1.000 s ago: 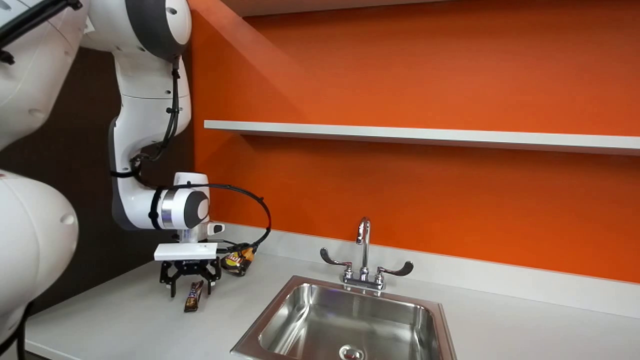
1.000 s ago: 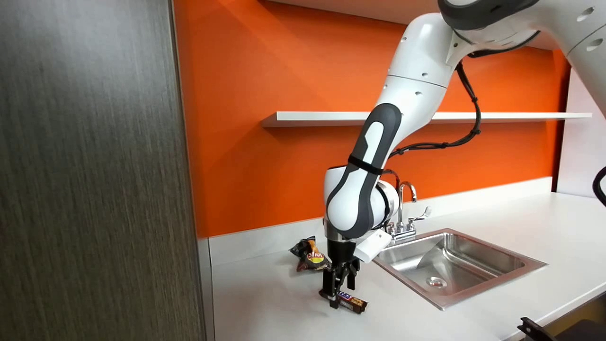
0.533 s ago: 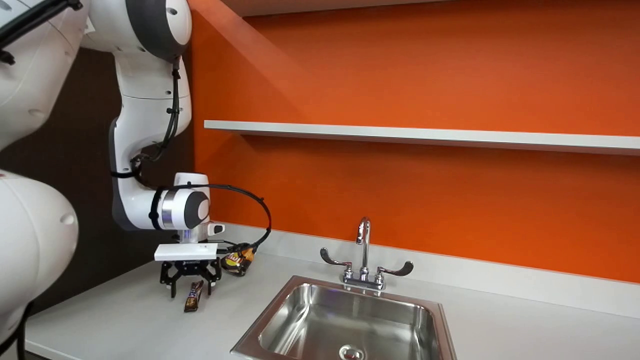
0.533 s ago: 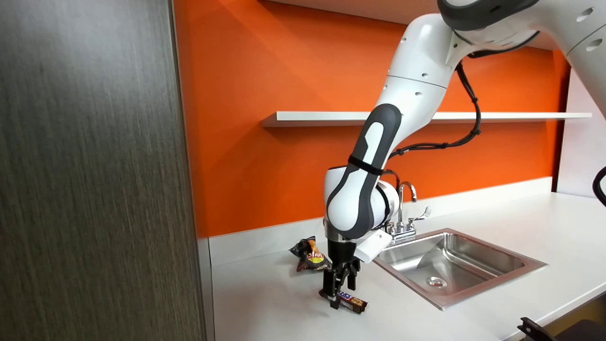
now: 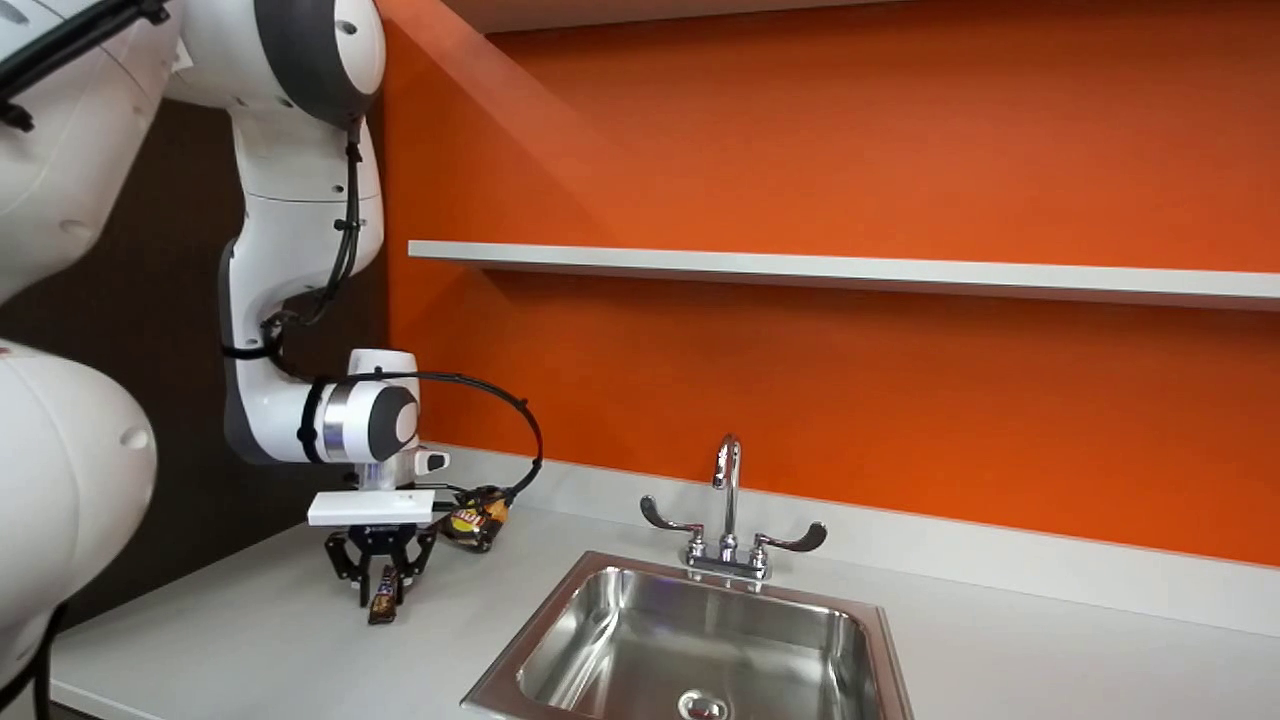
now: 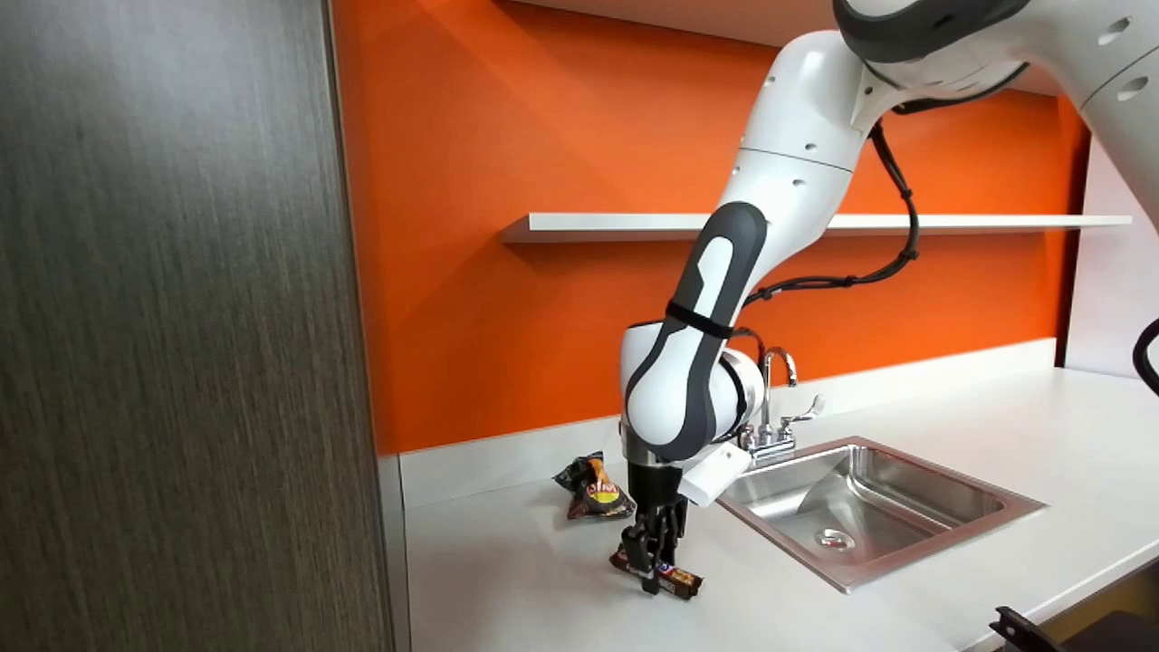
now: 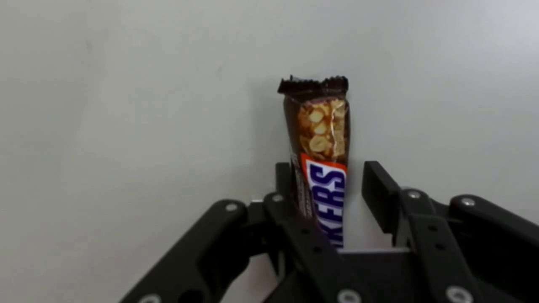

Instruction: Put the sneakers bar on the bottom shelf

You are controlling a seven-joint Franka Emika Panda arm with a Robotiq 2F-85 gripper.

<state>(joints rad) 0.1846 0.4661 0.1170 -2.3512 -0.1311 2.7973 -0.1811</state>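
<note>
Wrist view: the end effector (image 7: 328, 179) loosely straddles the Snickers bar (image 7: 322, 128).

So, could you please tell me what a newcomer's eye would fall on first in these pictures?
Probably the orange wall, behind the shelf in both exterior views. Next might come the white arm, looming at the left of an exterior view. In the wrist view, the bar would likely stand out, lying mid-picture on the counter with the partly open gripper straddling it.
</note>
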